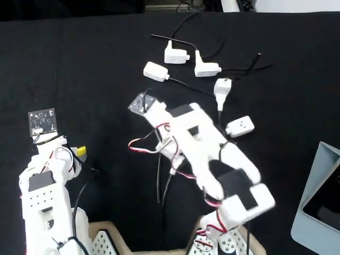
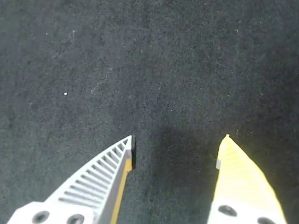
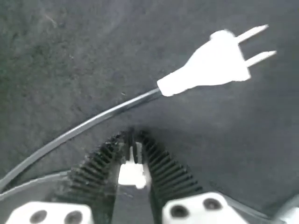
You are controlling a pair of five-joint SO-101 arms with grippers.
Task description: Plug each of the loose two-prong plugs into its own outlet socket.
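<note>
Nearest the bases: left gripper (image 2: 179,137) over bare black cloth (image 2: 140,56), jaws spread, nothing btwn. Midway out, outlet socket (image 1: 240,126) lying free beside the right arm. Farther on, right gripper (image 3: 135,134), jaws pressed together, hovering just short of a loose two-prong plug (image 3: 210,63), flat on cloth, prongs pointing away, cord (image 3: 93,123) trailing back. Prob approach-to-pick step. Next: must open up, straddle plug body, grip clear of prongs.

Setting: robotics test bench, lab-type room. Evidence: table draped in black cloth (image 1: 74,69). White printed left arm (image 1: 45,196) and right arm (image 1: 212,154) at cloth's near edge, servo wiring (image 1: 146,147) exposed, camera circuit board on wrist. Two-prong plug (image 3: 210,65) and outlet socket (image 1: 240,126) laid mid-cloth. Grey bin (image 1: 319,196) at cloth's right edge.
</note>
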